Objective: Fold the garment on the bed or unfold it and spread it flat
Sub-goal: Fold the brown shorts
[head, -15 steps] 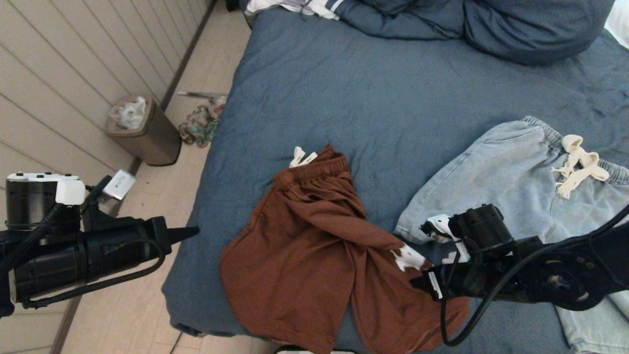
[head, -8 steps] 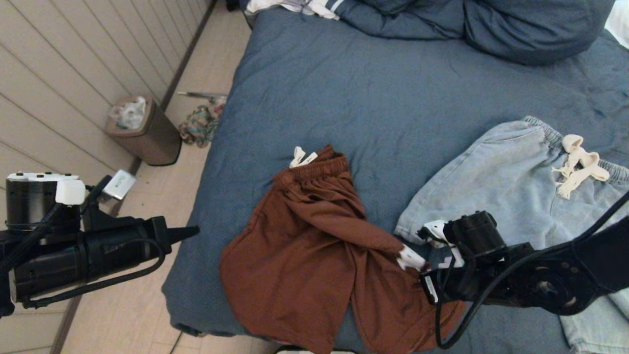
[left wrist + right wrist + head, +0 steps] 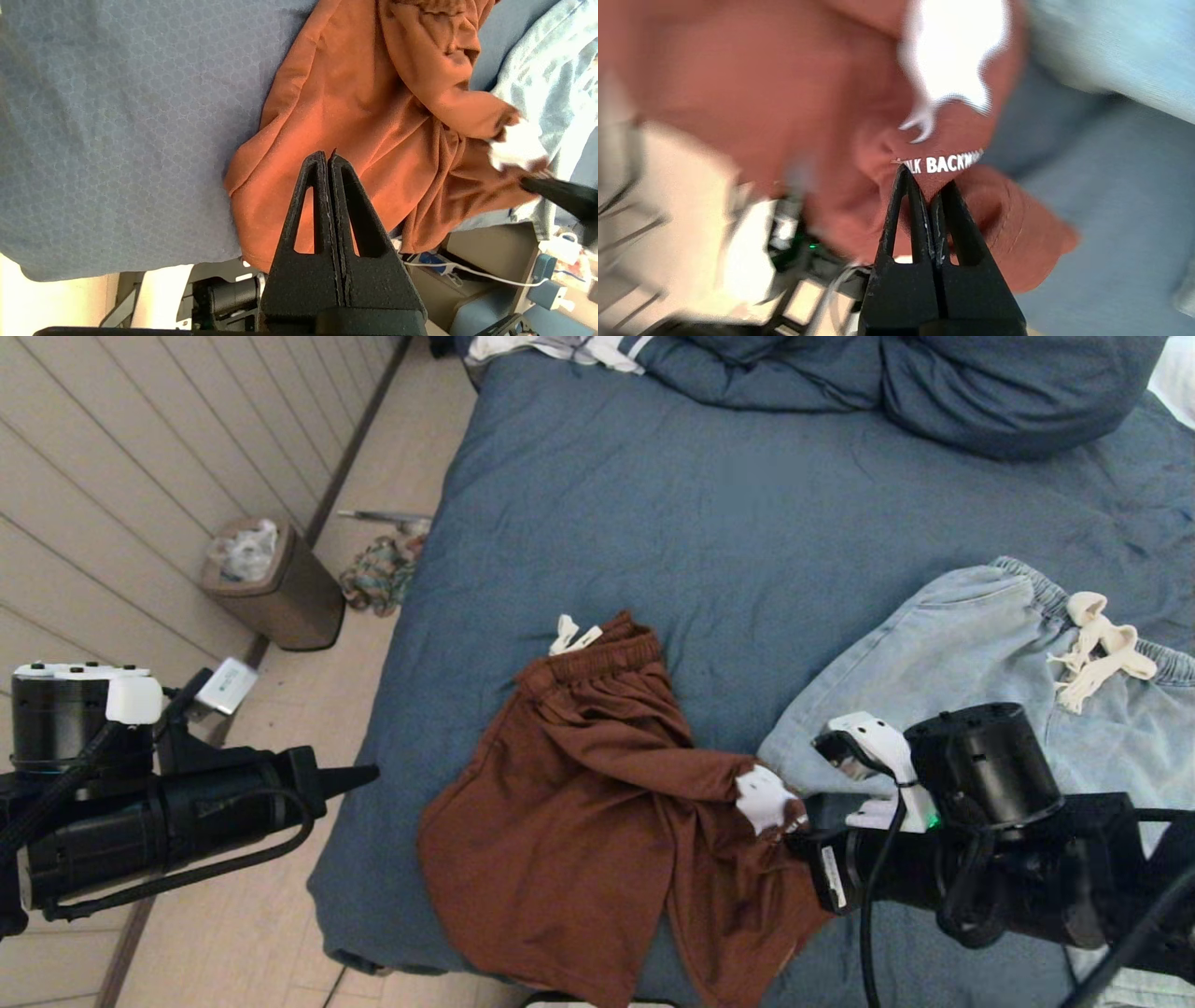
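You see the bed (image 3: 747,513) filling most of the head view, with rust-brown shorts (image 3: 579,821) crumpled near its lower centre edge and pale blue denim shorts (image 3: 990,663) at the right. Your right gripper (image 3: 792,829), low and right of centre, has its fingers pinched together on the brown fabric beside a white print. Your left gripper (image 3: 369,771) hangs at the lower left over the floor, fingers pressed together, holding nothing.
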